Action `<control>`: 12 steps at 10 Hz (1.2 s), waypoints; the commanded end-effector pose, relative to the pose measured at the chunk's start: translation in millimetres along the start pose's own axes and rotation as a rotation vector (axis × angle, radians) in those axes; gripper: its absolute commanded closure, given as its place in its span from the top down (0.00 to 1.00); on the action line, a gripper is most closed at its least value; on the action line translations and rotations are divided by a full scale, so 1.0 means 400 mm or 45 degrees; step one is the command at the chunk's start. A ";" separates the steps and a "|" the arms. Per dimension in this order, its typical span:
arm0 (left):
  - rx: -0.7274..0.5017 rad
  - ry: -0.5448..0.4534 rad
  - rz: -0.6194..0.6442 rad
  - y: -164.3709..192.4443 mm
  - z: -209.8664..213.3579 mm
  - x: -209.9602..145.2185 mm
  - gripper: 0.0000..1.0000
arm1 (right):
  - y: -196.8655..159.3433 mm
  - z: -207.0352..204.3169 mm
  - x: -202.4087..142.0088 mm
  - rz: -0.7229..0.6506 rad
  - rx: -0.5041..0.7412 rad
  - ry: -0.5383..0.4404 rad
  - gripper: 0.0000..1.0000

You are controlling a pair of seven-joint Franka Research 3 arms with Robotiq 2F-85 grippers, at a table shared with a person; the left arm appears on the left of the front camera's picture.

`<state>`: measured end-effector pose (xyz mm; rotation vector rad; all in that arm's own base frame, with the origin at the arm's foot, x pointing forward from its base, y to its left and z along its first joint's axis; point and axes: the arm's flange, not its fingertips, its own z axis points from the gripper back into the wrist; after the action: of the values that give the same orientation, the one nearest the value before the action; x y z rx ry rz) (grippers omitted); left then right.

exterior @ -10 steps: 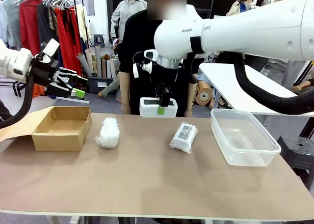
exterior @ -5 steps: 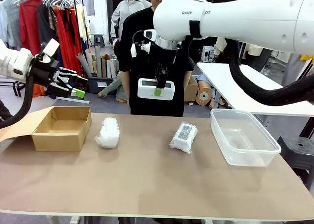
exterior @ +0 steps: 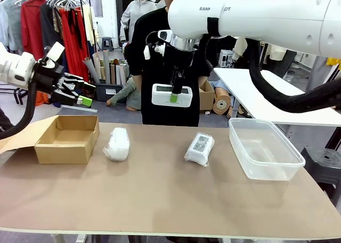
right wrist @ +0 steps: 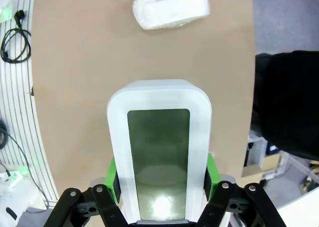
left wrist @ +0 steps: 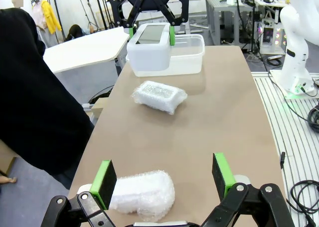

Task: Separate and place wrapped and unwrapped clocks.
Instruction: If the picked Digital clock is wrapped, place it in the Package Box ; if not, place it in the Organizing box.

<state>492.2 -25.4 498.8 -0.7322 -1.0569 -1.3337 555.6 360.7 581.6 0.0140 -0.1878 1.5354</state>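
My right gripper is shut on the bare white clock and holds it in the air over the table's far edge, in front of the person. In the right wrist view the clock sits between the green pads, greyish screen facing the camera. Two bubble-wrapped bundles lie on the table: a plain one at the left and one with a code label nearer the middle. My left gripper hangs open above the left side; its wrist view looks past its fingers at the near bundle and the farther one.
An open cardboard box stands at the table's left. At the right stands a clear plastic tub. The person in black stands at the far edge behind the clock. The table's front half is bare.
My right gripper has lifted the clock higher above the table's far edge. The left arm and both bundles have stayed put.
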 end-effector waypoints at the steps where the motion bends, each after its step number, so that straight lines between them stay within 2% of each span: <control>1: 0.001 -0.002 -0.002 -0.001 0.001 0.002 1.00 | 0.000 0.004 0.003 0.001 -0.021 -0.013 0.00; 7: 0.001 -0.002 -0.002 -0.001 0.001 0.002 1.00 | 0.000 -0.002 0.001 0.001 0.001 0.000 0.00; 8: 0.001 -0.002 -0.002 -0.001 0.001 0.002 1.00 | -0.004 0.031 -0.017 0.011 -0.017 0.001 0.00; 10: 0.001 -0.002 -0.002 -0.001 0.001 0.002 1.00 | -0.025 0.107 -0.063 -0.063 -0.047 0.066 0.00; 12: 0.001 -0.002 -0.002 -0.001 0.001 0.002 1.00 | -0.020 0.166 -0.111 -0.262 -0.101 0.125 0.00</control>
<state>492.2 -25.3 498.8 -0.7320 -1.0569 -1.3334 556.3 309.8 628.5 -0.0566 -0.1859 1.4242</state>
